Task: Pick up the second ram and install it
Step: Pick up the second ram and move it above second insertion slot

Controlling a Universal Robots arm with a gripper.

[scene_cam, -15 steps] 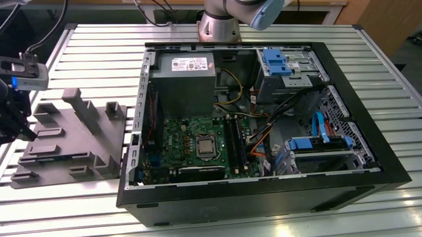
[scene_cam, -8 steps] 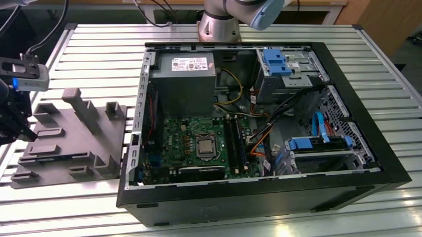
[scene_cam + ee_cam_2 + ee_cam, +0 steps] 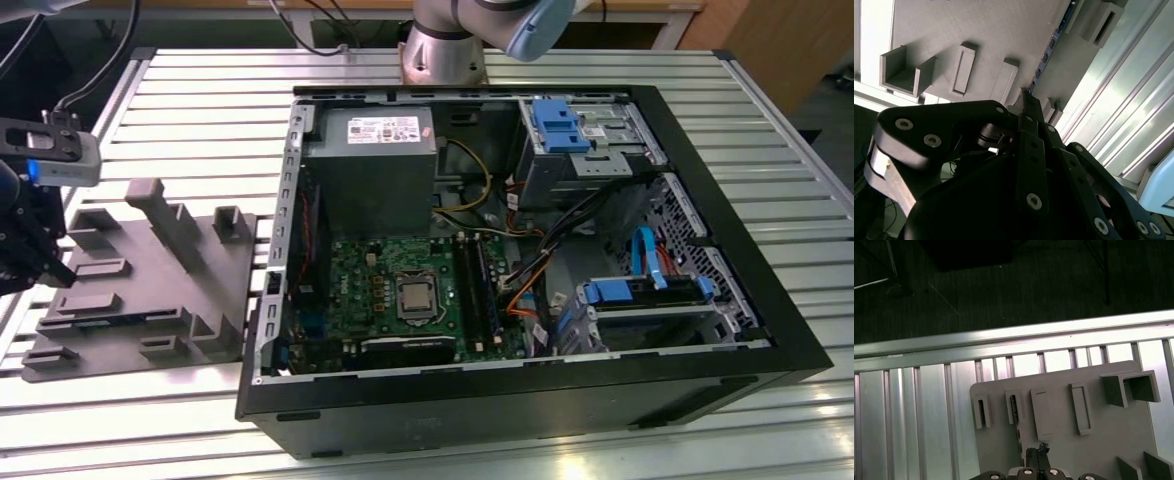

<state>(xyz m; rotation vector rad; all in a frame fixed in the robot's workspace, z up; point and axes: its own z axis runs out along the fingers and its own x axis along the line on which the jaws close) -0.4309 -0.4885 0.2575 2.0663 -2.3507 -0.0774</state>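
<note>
Black linkage gripper (image 3: 1025, 98), fingers drawn together, hovers at the exterior view's left over the grey plastic tray with raised blocks (image 3: 979, 30). On it the thin dark second ram (image 3: 1051, 46) stands on edge, long axis running straight away from the fingertips, near end just beside them.

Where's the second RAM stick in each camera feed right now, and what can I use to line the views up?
Exterior view: the second ram is a thin dark strip on the grey tray, at the exterior view's left.
Second wrist view: the second ram shows edge-on with small chips, crossing the tray.
First wrist view: the second ram runs out from a slotted block.
Shared landmark: the grey tray.
</note>
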